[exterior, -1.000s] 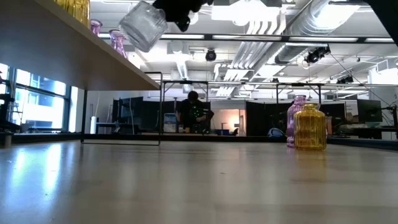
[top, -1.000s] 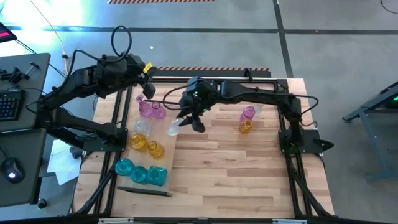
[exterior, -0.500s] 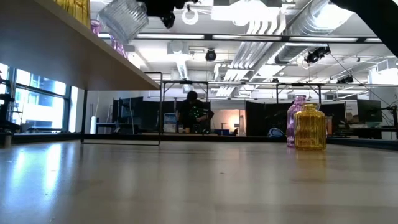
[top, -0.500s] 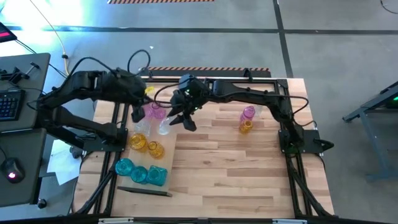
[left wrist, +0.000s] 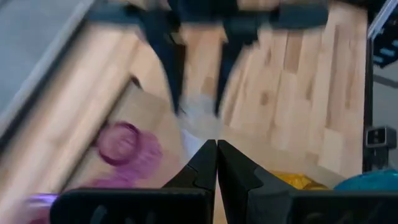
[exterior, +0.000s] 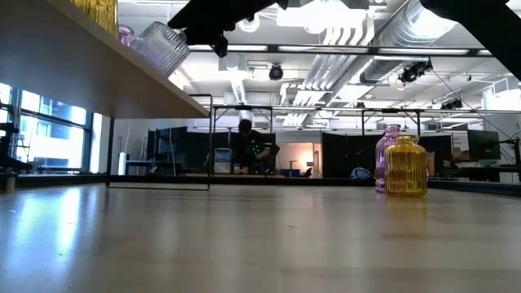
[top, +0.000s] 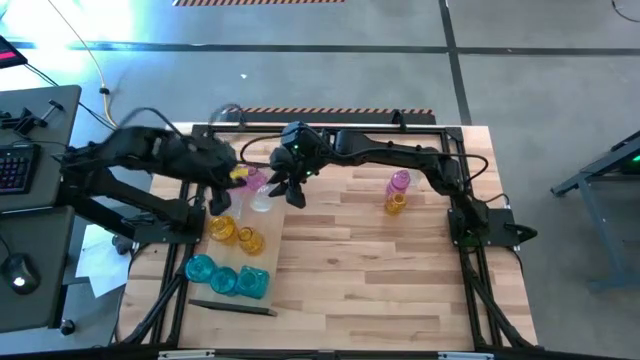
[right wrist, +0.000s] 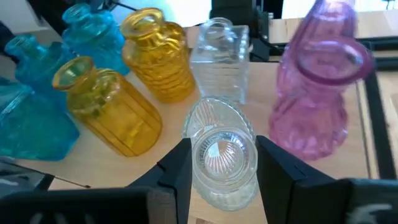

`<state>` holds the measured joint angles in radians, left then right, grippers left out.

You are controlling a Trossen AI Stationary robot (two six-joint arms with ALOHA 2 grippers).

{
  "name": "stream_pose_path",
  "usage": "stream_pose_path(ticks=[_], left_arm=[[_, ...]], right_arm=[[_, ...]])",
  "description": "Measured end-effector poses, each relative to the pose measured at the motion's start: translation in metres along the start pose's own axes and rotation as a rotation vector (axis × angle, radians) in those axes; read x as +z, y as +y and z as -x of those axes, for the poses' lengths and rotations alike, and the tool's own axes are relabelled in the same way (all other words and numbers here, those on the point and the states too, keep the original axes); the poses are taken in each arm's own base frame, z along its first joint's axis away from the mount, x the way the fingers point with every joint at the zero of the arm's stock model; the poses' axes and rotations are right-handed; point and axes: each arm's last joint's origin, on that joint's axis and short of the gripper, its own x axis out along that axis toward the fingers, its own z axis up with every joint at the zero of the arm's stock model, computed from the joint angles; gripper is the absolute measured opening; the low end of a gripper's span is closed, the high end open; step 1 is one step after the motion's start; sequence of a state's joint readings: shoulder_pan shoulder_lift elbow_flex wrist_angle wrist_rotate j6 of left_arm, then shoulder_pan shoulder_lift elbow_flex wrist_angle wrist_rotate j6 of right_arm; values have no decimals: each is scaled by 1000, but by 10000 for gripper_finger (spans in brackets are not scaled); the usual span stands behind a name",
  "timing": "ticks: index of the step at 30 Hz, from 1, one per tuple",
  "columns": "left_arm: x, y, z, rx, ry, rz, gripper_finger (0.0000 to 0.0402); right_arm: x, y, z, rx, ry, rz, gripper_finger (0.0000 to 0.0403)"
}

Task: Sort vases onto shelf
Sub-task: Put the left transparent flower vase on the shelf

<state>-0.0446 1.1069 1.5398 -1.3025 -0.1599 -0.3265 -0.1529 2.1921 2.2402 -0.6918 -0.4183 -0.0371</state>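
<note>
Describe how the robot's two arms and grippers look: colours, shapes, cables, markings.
Both arms are dark, jointed links with thin black cables looping along them. The left arm carries a yellow marking near its wrist. The right gripper has two flat, dark fingers; the left gripper has dark, tapering fingers.

— What do your surfaces look like?

— Your worktop is butcher-block wood in pale strips, with a soft sheen in the low view. The shelf is smooth light wood with a matt face.

— And the glass?

— The clear vase in your right hand is ribbed, glossy glass. The amber vases are ridged and translucent, the pink vase ridged and shiny, the teal vases faceted. The hand's fingers look like matt dark plastic.
</note>
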Motion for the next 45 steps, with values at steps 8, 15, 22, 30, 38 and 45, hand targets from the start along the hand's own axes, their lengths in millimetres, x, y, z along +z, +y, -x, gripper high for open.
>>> stream_pose_path(ticks=[8,15,22,30,38,45], left_arm=[[-34,-10,-57,-28,94,49,5],[-37,-7,-55,-47,28,67,5],[-31,-8,-65,-42,27,29,5],[-24,-4,-79,-26,59,7,5],[-18,-2,-83,-7,16,-17,5],[-17,-3,-87,-33,39,-16,5]], right_arm=[[-4,2,-1,6,38,-18,110],[-6,5,-2,11,64,-26,110],[-6,4,-2,10,61,-37,110],[-6,4,-2,8,62,-59,110],[-5,5,-3,11,53,-57,110],[-5,5,-3,10,51,-56,110]])
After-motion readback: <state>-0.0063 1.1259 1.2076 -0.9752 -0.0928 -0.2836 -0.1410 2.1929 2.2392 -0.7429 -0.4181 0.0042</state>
